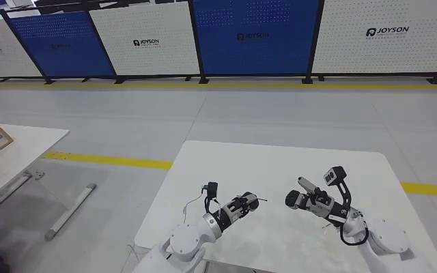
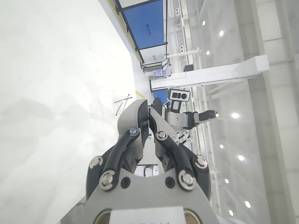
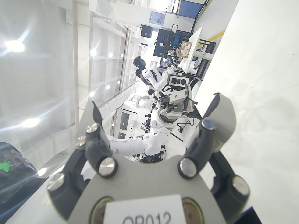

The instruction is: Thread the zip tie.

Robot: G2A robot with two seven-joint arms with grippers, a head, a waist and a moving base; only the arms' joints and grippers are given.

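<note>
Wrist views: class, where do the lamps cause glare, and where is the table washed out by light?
Right wrist view: ceiling lamps flare into starbursts with long streaks; left wrist view: the table glows almost featureless white, thin zip ties dark against it; top view: even light, no glare on the table.

Logos point(image 1: 146, 42) on panels point(image 1: 171, 20); right gripper point(image 3: 155, 104) label point(image 3: 144, 207), perhaps numbered.

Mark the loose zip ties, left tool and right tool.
zip ties point(image 2: 126, 99): left wrist view, where the strands cross.
left tool point(image 2: 149, 104): left wrist view, between its shut fingertips.
right tool point(image 3: 155, 99): right wrist view, midway between its open fingertips.
</note>
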